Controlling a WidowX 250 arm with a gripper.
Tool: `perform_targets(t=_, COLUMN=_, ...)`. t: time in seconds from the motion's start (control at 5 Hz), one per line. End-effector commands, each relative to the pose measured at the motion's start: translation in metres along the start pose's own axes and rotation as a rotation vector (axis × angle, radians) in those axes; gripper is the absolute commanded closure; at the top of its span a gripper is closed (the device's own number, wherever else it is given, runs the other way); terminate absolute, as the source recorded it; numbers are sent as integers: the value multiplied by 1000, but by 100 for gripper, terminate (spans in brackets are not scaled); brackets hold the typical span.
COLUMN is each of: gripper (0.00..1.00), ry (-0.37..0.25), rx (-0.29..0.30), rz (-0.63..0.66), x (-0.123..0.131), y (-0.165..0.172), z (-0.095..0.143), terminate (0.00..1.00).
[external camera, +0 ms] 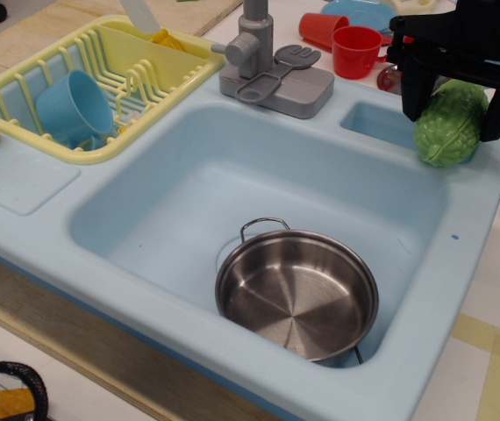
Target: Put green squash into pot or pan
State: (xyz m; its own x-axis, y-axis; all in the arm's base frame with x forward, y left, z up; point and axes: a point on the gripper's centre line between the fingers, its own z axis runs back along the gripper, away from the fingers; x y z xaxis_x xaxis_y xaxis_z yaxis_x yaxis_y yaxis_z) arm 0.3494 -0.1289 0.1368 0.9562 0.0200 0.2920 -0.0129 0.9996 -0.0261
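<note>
The green squash [447, 132] rests on the sink's back right rim, by the small soap recess [377, 123]. My black gripper [456, 124] has come down from above, with one finger on each side of the squash. The jaws stand wide and look open; the squash's top is hidden behind the gripper body. The shiny steel pot [298, 294] sits in the front right of the light blue sink basin [189, 202], empty, with a wire loop handle at its back.
A grey toy faucet [267, 66] stands behind the basin. A yellow dish rack [101, 79] holding a blue cup [73, 107] is at the back left. Red cups [355, 48] and blue dishes stand behind the sink near the gripper.
</note>
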Motion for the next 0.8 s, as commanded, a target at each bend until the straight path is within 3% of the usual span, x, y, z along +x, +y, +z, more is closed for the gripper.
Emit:
perform_targets(t=0.0, gripper=100, ry=-33, rx=5, rz=26, x=2, y=3, z=5, terminate=0)
perform_targets(t=0.2, gripper=100, ry=-41, rx=33, rz=47, x=-6, y=3, z=20, terminate=0)
perform_targets(t=0.4, gripper=100, ry=-47, rx=119, rz=100, x=-23, y=4, z=53, terminate=0)
perform_targets(t=0.6, gripper=100, ry=-33, rx=159, rz=202, x=-56, y=13, z=66, terminate=0)
